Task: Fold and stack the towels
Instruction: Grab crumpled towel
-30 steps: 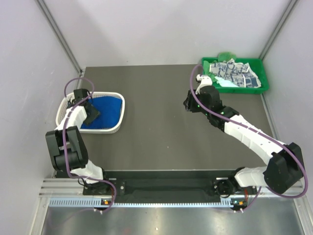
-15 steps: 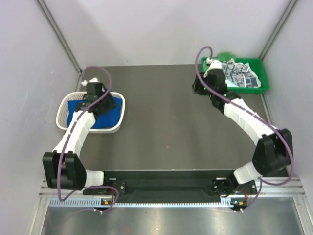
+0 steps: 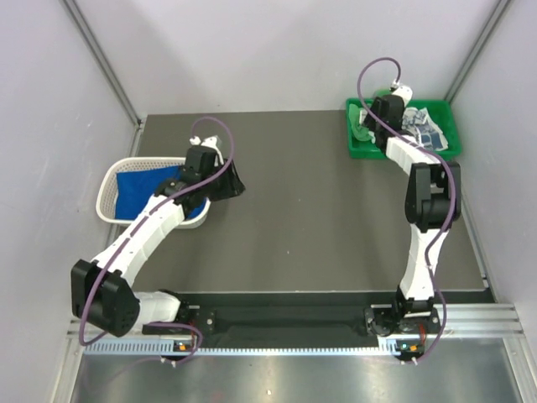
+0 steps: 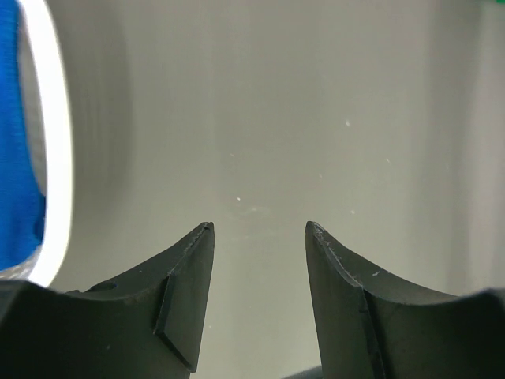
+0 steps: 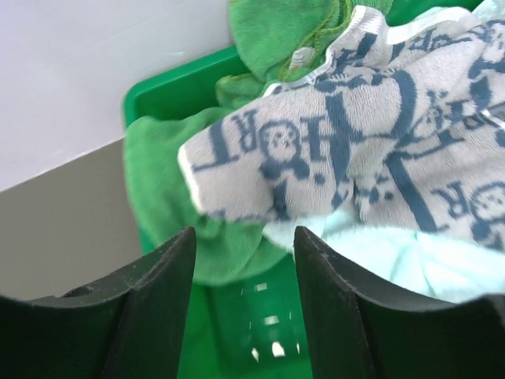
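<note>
Top external: fixed high, behind near edge of dark table [image 3: 294,218], facing down and forward. Far enough back to take in whole tabletop, white lattice basket [image 3: 109,180] at left, green tray [image 3: 359,149] in far right corner.

Left wrist: low and close, looking past left gripper's fingers [image 4: 189,300] onto bare tabletop. Shares basket rim and royal blue towel [image 4: 12,158] with top view.

Right wrist: very close, tilted down into tray past right gripper's fingers [image 5: 158,308]. Shares tray and blue-grey patterned towel [image 5: 355,142] with top view.
</note>
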Available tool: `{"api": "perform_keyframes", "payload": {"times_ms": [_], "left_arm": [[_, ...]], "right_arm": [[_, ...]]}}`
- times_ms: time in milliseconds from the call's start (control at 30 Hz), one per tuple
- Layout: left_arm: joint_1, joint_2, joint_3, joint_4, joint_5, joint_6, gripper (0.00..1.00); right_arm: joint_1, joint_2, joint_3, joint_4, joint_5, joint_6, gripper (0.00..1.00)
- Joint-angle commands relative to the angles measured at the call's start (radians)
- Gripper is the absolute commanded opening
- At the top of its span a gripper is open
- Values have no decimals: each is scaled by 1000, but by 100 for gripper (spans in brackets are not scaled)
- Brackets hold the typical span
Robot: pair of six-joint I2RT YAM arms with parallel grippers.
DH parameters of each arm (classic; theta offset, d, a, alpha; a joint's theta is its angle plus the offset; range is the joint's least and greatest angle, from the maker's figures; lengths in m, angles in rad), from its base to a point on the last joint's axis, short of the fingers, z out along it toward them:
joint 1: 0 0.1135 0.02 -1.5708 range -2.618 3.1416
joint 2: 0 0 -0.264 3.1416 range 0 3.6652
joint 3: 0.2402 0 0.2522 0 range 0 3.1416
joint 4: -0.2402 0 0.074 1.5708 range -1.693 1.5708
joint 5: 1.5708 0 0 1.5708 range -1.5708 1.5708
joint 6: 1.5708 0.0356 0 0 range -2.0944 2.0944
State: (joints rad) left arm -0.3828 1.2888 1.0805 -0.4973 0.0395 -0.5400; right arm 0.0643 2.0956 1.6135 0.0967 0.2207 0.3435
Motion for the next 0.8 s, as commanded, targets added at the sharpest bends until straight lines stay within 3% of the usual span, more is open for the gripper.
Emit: {"api": "perform_keyframes", "payload": {"times_ms": [0, 200, 333, 433, 767], "left_arm": [[-5, -19, 12, 37, 25, 20, 55], [-8, -11, 9, 37, 28, 35, 55], [-8, 7, 12, 34, 22, 44, 54], [-8, 26, 18, 34, 28, 45, 54], [-7, 50, 29, 45, 31, 43, 53]], "right_arm": [[-20, 111, 167, 115, 63, 60, 54], [-37, 268, 348, 64, 104, 92, 56], [-38, 311, 376, 66, 114, 94, 56], [-41, 322, 365, 75, 109, 97, 48], [-55, 238, 284, 109, 91, 92, 2]]}}
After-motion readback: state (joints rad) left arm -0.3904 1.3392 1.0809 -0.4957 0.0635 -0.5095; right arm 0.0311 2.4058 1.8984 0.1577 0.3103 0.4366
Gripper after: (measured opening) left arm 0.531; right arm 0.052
